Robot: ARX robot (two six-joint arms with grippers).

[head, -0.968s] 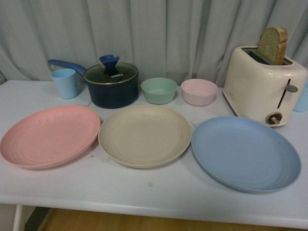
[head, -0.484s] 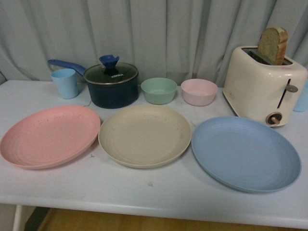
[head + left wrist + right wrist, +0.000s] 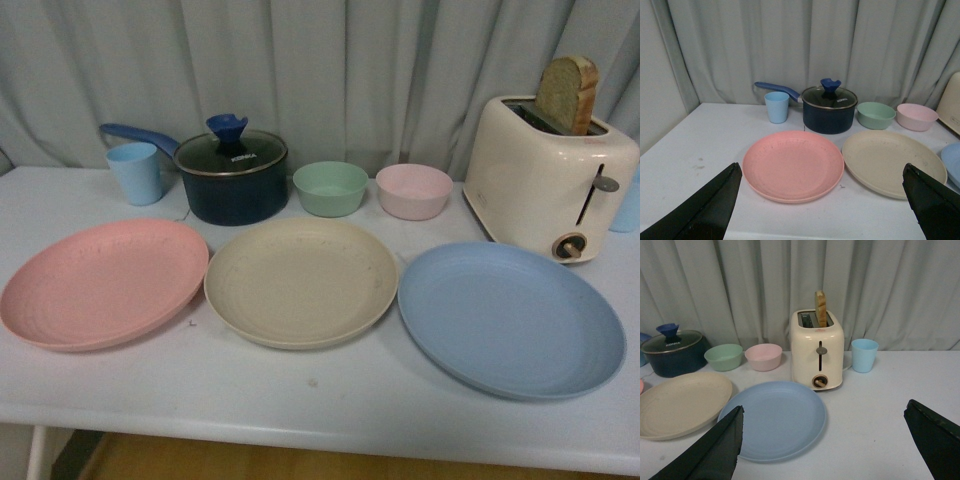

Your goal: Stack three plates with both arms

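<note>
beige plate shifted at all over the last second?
No. In the front view the beige plate sits in the same spot before the green bowl, its rim just as close to the pink plate.

My table [image 3: 330,400] looks smooth and matt white. The pink plate [image 3: 100,283], the beige plate [image 3: 300,282] and the blue plate [image 3: 510,318] are matt, faintly speckled, with fine ridged rings. The pot lid [image 3: 232,152] is glossy glass. The toaster [image 3: 545,180] shines smooth, perhaps enamelled metal. The curtain [image 3: 350,70] is soft cloth.
</note>
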